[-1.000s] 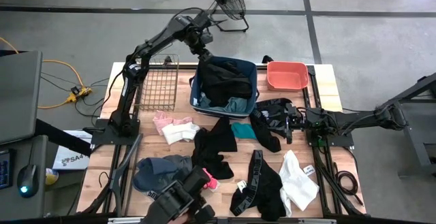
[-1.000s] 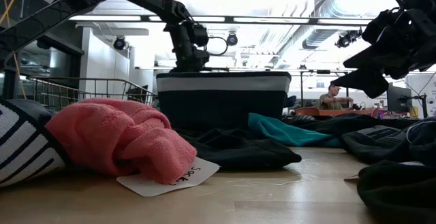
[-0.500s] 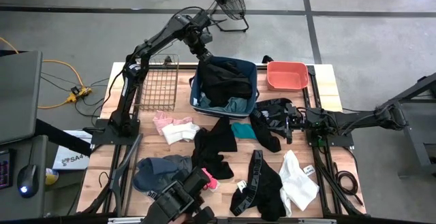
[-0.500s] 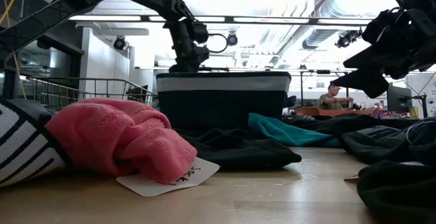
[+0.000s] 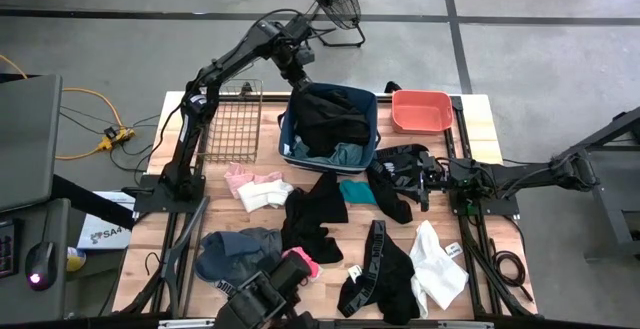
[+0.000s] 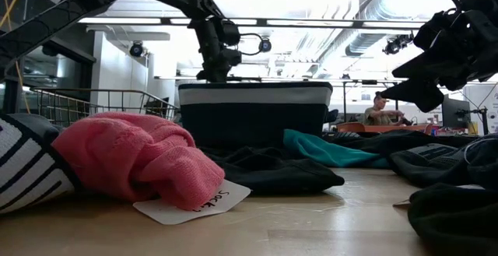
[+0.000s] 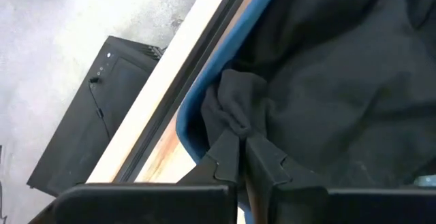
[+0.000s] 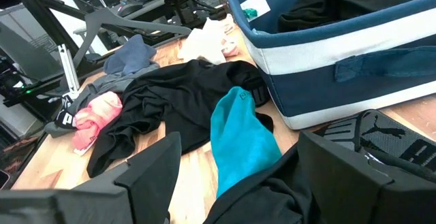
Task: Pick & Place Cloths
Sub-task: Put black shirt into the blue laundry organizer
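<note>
Slightly shifted from a second ago, the left gripper (image 7: 244, 157) hangs at the far rim of the blue bin (image 5: 372, 129), fingers together, seemingly pinching a fold of the black cloth (image 7: 327, 81) lying inside. Several dark garments already fill that bin, so part of the job looks done. Most remains: the teal cloth (image 8: 242, 142), pink sock (image 6: 136, 159), white piece (image 5: 438, 274) and several black ones still litter the worktop (image 5: 480, 119). The right gripper (image 5: 428, 174) waits beside the bin, fingers apart, empty above black fabric.
</note>
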Robot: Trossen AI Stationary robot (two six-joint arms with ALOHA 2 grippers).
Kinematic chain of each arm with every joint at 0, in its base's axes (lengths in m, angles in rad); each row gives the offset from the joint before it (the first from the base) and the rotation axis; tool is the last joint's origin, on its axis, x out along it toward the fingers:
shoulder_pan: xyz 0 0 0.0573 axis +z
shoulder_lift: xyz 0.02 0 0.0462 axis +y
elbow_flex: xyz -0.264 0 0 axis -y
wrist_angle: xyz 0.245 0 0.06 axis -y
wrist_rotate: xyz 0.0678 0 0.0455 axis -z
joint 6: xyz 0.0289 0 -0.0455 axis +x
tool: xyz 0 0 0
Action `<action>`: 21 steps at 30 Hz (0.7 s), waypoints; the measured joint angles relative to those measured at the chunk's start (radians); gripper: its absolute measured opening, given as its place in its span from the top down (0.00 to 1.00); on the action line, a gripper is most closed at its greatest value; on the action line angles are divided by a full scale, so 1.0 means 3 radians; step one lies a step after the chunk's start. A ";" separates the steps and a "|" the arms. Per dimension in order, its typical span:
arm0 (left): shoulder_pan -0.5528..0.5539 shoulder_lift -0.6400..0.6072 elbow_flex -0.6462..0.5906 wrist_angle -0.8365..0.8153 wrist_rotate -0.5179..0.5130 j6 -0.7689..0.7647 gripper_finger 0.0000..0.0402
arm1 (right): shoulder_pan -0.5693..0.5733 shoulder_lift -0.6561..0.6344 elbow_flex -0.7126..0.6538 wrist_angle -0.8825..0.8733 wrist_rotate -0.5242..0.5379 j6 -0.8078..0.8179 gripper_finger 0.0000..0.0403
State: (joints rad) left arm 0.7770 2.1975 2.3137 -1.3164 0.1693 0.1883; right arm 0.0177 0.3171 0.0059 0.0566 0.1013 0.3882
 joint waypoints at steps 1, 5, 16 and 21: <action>-0.0014 0.0000 0.0016 -0.0004 0.0014 -0.0002 0.99 | -0.0001 -0.0001 -0.0001 0.0000 0.0000 0.0000 0.29; -0.0109 -0.0003 0.0035 -0.0144 0.0348 0.0050 0.99 | 0.0000 0.0000 0.0000 -0.0001 0.0000 0.0000 0.29; -0.0776 -0.0009 -0.0230 0.0122 0.0300 0.0145 1.00 | 0.0000 -0.0001 -0.0001 0.0000 0.0000 0.0000 0.29; -0.0948 -0.0010 -0.0543 0.0491 0.0190 0.0103 1.00 | 0.0000 -0.0001 0.0000 0.0000 0.0000 0.0000 0.29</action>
State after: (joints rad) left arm 0.4925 2.1946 2.1508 -1.1692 0.2263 0.2191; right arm 0.0177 0.3168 0.0059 0.0566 0.1013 0.3882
